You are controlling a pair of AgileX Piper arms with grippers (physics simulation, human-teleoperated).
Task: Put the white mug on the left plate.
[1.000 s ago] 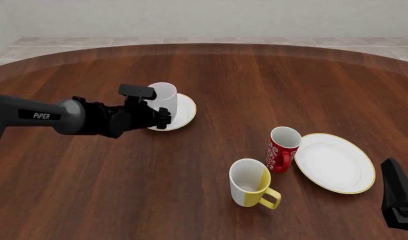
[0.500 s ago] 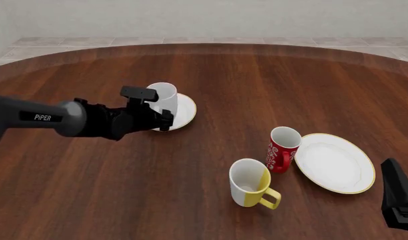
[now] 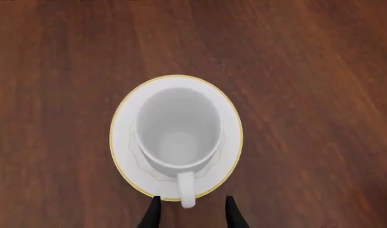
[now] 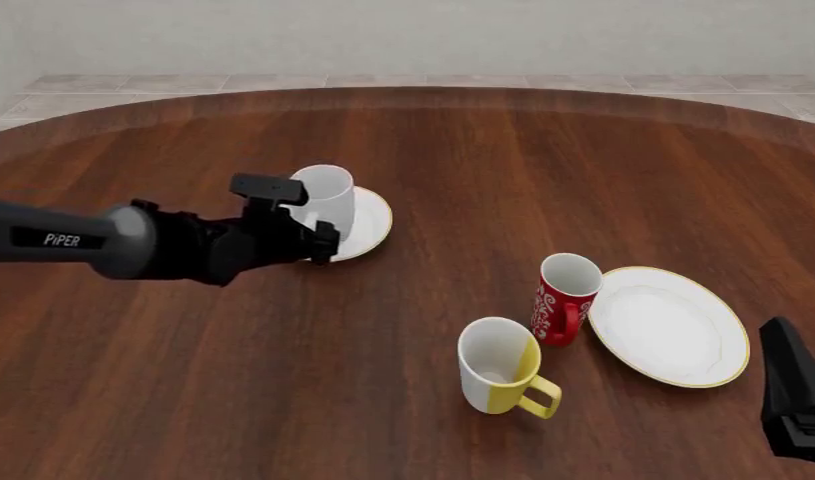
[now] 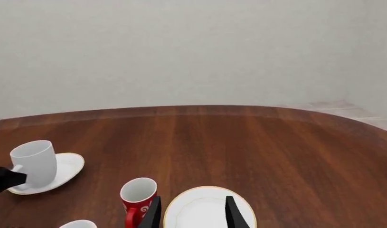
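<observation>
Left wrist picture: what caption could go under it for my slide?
White mug standing on the small plate, its handle between the left hand's open fingers.

White mug (image 3: 177, 135): plain white inside and out, white loop handle, no pattern. Left plate (image 3: 127, 161) beneath it: white with a thin gold rim line. Left gripper (image 3: 190, 213): black fingers; the arm behind it is dark grey and black with white "PiPER" lettering. Table (image 4: 514, 160): dark reddish-brown wood grain. Well to the right of the left gripper: red mug (image 4: 562, 300) with a white swirl pattern and white interior; yellow-and-white mug (image 4: 503, 380) with yellow handle; larger plate (image 4: 667, 325), white with gold rim. Right gripper (image 5: 193, 213): black.
</observation>
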